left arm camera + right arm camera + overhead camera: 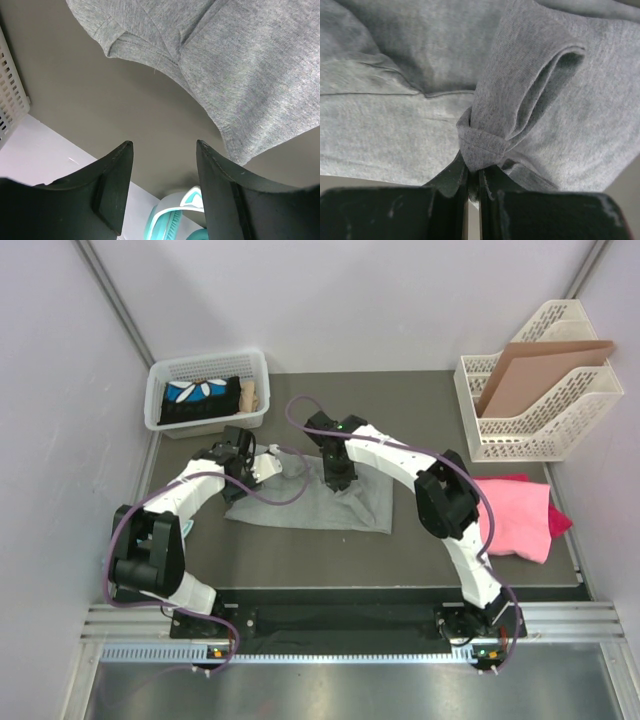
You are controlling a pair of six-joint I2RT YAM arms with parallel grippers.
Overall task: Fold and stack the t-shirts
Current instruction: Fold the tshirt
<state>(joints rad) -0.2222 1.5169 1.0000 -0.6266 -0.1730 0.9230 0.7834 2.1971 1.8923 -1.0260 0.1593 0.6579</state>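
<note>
Right claw [472, 176] is clamped tight on a bunched fold of the grey t-shirt [420, 60], probably to drag it over. Left claw [165, 150] hangs spread and empty beside the shirt's edge, mid-table [400, 400]. Pink t-shirts [515, 515] wait off right.

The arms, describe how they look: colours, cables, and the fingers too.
The left arm and right arm have white links and bulky black joint housings. A purple cable loops loosely along each. The left gripper and right gripper each have two broad matte black fingers, lightly scuffed. No lettering shows.
</note>
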